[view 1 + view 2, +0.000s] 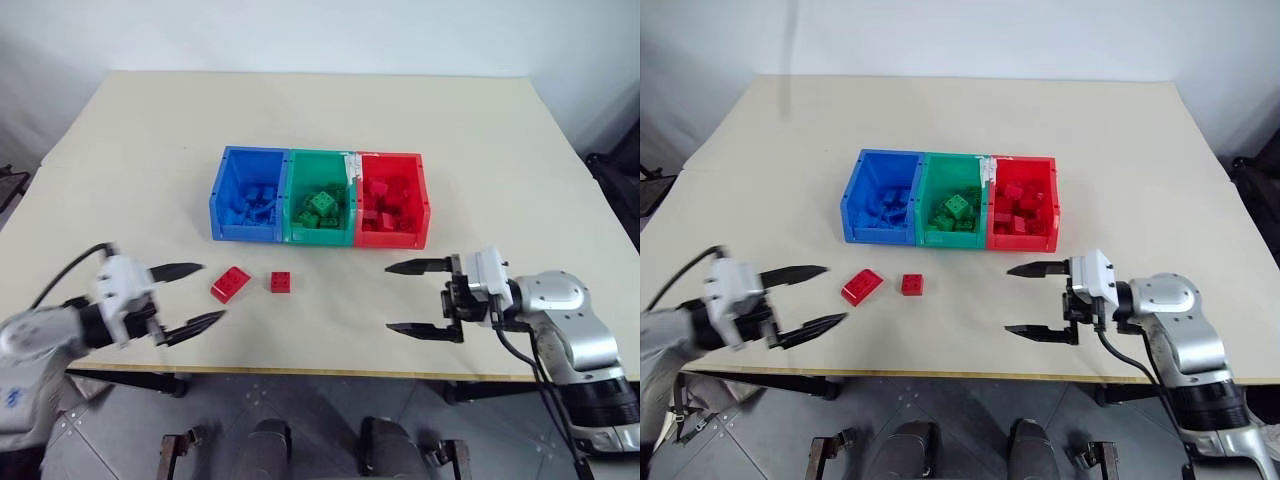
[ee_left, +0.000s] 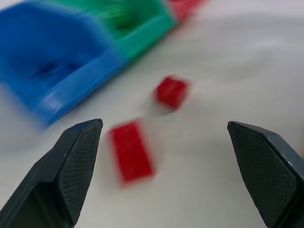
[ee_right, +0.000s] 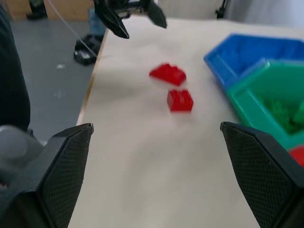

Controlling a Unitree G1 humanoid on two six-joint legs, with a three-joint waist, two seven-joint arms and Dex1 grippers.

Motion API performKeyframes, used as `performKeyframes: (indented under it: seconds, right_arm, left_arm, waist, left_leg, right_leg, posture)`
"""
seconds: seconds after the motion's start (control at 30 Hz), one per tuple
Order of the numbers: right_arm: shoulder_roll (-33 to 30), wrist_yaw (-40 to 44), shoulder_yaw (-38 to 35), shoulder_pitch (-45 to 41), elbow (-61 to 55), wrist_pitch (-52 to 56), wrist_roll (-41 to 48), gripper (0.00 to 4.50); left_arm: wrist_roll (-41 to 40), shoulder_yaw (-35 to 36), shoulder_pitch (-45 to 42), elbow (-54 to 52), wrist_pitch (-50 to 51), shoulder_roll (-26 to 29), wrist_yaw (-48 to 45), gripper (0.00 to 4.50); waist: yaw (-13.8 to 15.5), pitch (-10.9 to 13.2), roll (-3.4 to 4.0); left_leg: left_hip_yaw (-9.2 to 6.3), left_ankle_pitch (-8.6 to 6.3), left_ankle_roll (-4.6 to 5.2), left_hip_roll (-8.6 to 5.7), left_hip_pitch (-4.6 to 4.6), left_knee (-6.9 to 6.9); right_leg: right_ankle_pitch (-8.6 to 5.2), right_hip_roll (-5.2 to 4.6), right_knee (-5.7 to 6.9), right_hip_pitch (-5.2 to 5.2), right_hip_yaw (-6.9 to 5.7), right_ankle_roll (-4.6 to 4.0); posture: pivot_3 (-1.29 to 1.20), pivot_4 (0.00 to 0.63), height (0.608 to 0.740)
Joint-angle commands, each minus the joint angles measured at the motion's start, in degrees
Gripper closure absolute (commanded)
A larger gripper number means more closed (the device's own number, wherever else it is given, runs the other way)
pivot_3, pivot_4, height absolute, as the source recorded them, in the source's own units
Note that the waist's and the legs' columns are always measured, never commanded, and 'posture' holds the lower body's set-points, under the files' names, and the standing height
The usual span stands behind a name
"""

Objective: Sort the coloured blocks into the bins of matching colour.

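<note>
Two red blocks lie loose on the table in front of the bins: an oblong one (image 1: 230, 284) and a small square one (image 1: 281, 282). The blue bin (image 1: 225, 205), green bin (image 1: 297, 228) and red bin (image 1: 423, 200) stand joined in a row, each holding several blocks of its own colour. My left gripper (image 1: 197, 295) is open and empty just left of the oblong red block, pointing at it. My right gripper (image 1: 408, 297) is open and empty at the table's front right, pointing left toward the blocks. The left wrist view shows both red blocks (image 2: 131, 150) (image 2: 171, 91) beyond its fingers.
The cream table (image 1: 320, 110) stretches wide behind and beside the bins. Its front edge (image 1: 330, 374) runs just below both grippers. A dark object (image 1: 612, 185) stands off the table at the right.
</note>
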Motion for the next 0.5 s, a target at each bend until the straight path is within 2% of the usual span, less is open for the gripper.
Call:
performKeyframes:
  seconds: [0.03, 0.13, 0.33, 0.43, 0.5]
  right_arm:
    - [-1.43, -1.44, -3.03, 1.90, -2.83, -0.07, 0.59, 0.00]
    - [-2.49, -3.44, -5.16, 5.73, -6.18, 0.86, 0.94, 0.00]
    - [-3.35, -7.07, -8.03, 11.75, -11.41, 2.54, 1.33, 0.00]
    - [-3.27, -8.43, -8.96, 13.28, -12.81, 2.91, 1.27, 0.00]
    - [-3.32, -8.98, -9.21, 14.01, -13.43, 2.99, 1.26, 0.00]
  left_arm:
    - [6.67, -8.79, -7.81, 6.42, -3.23, 0.30, -2.04, 0.02]
    - [11.50, -15.04, -15.61, 15.39, -5.46, -0.93, -3.24, 0.02]
    - [15.61, -21.63, -23.33, 24.21, -6.95, -3.63, -5.93, 0.02]
    - [15.63, -22.29, -25.13, 26.32, -7.77, -5.34, -6.42, 0.62]
    - [15.60, -22.56, -25.71, 26.86, -7.73, -5.95, -7.27, 1.27]
  waist:
    - [-0.37, -0.01, -0.03]
    - [-1.31, -0.01, -0.02]
    - [-1.66, -0.01, -0.02]
    - [-1.51, -0.01, -0.02]
    - [-1.50, -0.01, -0.02]
  left_leg:
    - [0.01, 0.00, 0.00, 0.03, -0.01, 0.02]
    - [0.12, -0.02, 0.00, 0.04, 0.00, -0.08]
    - [0.19, -0.02, 0.01, 0.07, -0.01, -0.16]
    - [0.19, -0.02, 0.01, 0.07, -0.01, -0.09]
    - [0.19, -0.02, 0.01, 0.07, -0.01, -0.04]
  right_leg:
    - [0.00, 0.04, 0.02, -0.02, 0.01, 0.01]
    - [0.01, 0.06, 0.03, -0.12, 0.10, 0.02]
    - [0.00, 0.07, -0.01, -0.17, 0.08, 0.01]
    - [0.01, 0.06, 0.00, -0.12, 0.09, 0.02]
    - [0.01, 0.06, 0.03, -0.11, 0.09, 0.03]
  posture:
    - [0.00, 0.150, 0.740]
    - [0.00, 0.150, 0.740]
    - [0.00, 0.150, 0.740]
    - [0.00, 0.150, 0.740]
    - [0.00, 0.150, 0.740]
